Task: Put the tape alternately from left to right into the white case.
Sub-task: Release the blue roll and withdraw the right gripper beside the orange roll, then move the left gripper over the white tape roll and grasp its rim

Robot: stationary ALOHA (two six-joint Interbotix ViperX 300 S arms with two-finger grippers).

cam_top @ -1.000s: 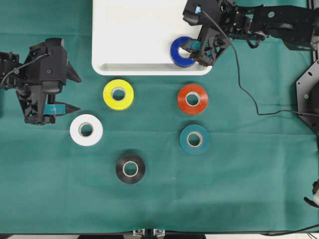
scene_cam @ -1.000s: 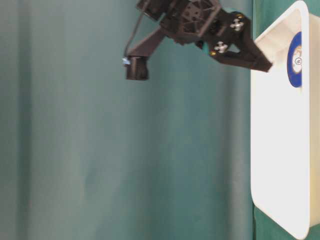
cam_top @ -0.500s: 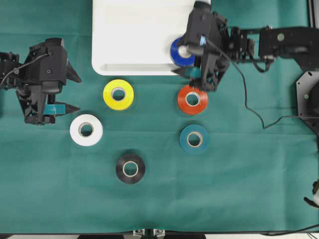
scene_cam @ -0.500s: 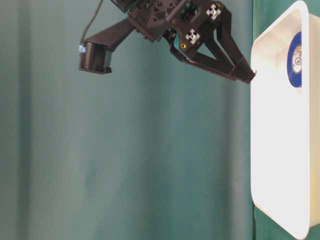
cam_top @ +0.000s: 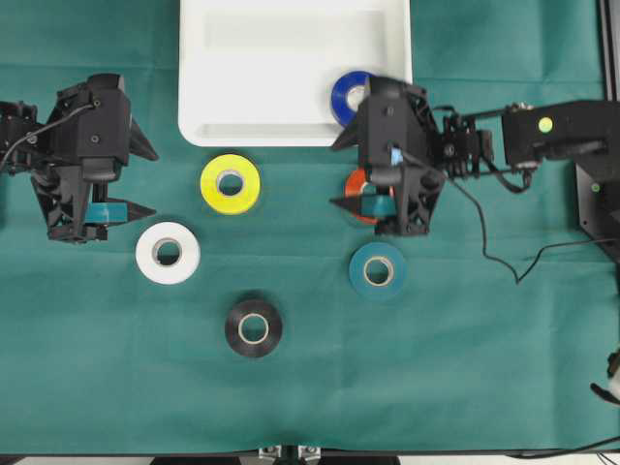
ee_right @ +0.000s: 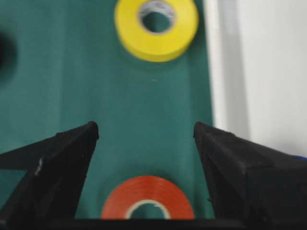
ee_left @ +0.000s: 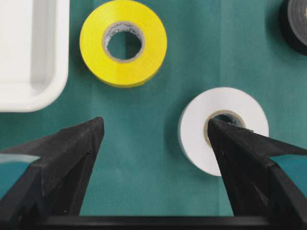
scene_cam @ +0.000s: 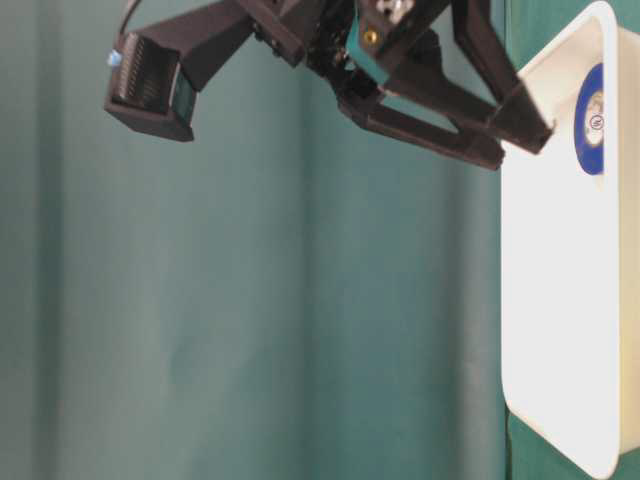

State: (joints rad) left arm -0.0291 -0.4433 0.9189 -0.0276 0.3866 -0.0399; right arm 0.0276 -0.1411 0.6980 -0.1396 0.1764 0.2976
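Observation:
The white case [cam_top: 252, 116] lies at the back with the blue tape roll [cam_top: 339, 97] flat in its right front corner. My right gripper [cam_top: 336, 174] hangs open above the red-orange roll [cam_top: 353, 182], which it mostly hides; in the right wrist view that roll [ee_right: 120, 201] sits low between the spread fingers, untouched. On the cloth lie the yellow roll [cam_top: 230, 183], white roll [cam_top: 168, 253], black roll [cam_top: 253, 327] and teal roll [cam_top: 378, 270]. At the left my left gripper [cam_top: 145, 182] is open and empty, the white roll [ee_left: 196, 139] by its right finger.
A green cloth covers the table. The case's near left corner [ee_left: 29, 96] shows in the left wrist view, its rim [ee_right: 259, 72] in the right wrist view. A black cable [cam_top: 484, 242] trails from the right arm. The table-level view shows the case [scene_cam: 550, 300] and the blue roll [scene_cam: 590, 150].
My right gripper has left the blue roll in the case and moved toward the table's front, now over the red-orange roll. The left arm has not moved.

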